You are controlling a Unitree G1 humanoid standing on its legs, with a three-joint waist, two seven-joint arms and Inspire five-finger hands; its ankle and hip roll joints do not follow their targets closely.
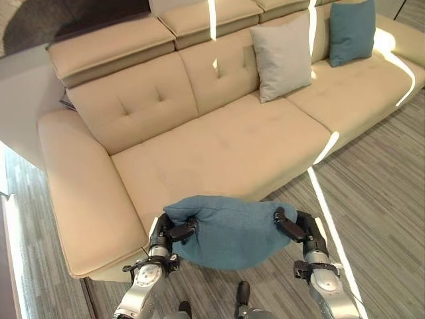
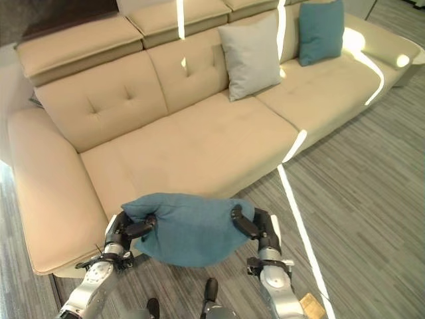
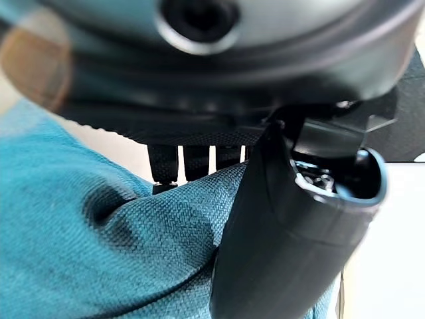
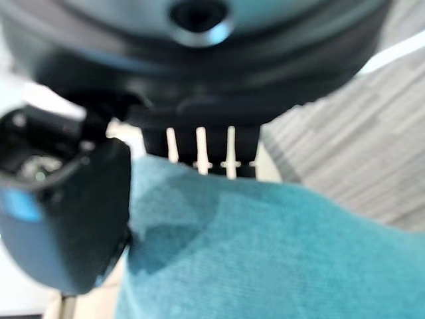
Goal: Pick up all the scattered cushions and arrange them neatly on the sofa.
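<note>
- Two hands hold one teal cushion (image 1: pixel 229 229) in the lower middle of the frame, and we see it sits right between them.
- Our left hand (image 1: pixel 174 232) is at the cushion's left end. Its thumb lies on top of the cloth and its fingers go under, so it pinches the cushion. In the left wrist view the thumb (image 3: pixel 279 232) presses into the teal cloth, and the fingers (image 3: pixel 196 161) dip behind the cloth's edge.
- Our right hand (image 1: pixel 297 228) is at the cushion's right end. It pinches the cloth the same way, thumb on top and fingers below. In the right wrist view the teal cloth bunches up against the thumb (image 4: pixel 63 219).
- The cushion hangs in front of the sofa's (image 1: pixel 219 143) front edge, partly over the seat and partly over the grey wood floor (image 1: pixel 378 193).
- We see a grey cushion (image 1: pixel 282 58) in the upper middle of the frame. It leans upright on the sofa's back.
- Another teal cushion (image 1: pixel 352 30) stands in the upper right, also leaning on the sofa's back, near the grey one but not touching it.
</note>
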